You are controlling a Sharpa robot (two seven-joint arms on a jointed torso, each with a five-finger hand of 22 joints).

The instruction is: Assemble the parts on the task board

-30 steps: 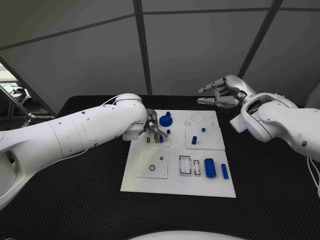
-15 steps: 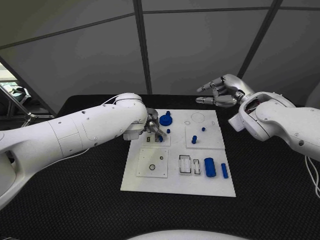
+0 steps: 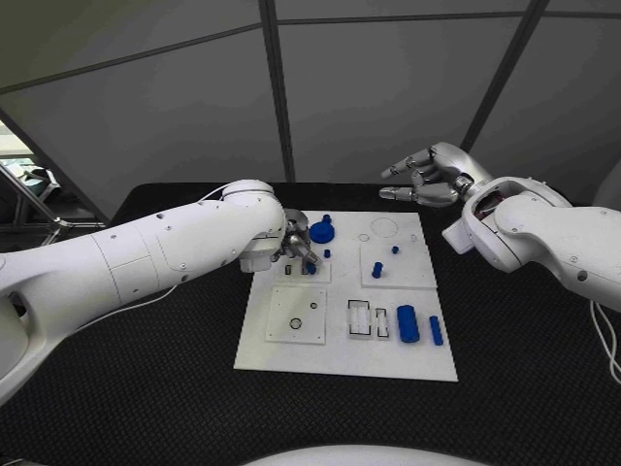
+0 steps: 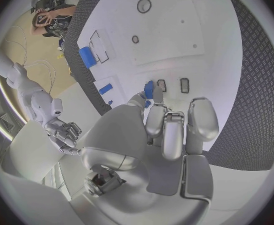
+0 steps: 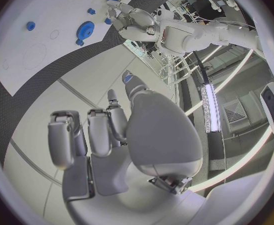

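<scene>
- One small blue peg (image 4: 149,89) is pinched by the left hand (image 3: 295,244) above the task board (image 3: 342,354) slots (board's ten o'clock); tilt could jam it.
- Right hand (image 3: 425,181) hangs empty, fingers loosely apart.

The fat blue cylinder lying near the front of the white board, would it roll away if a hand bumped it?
Probably yes. The fat blue cylinder lies on its round side on the flat task board, so a sideways nudge would likely roll it. It looks like smooth, stiff plastic, so it is probably light and perhaps slippery between fingers.
</scene>
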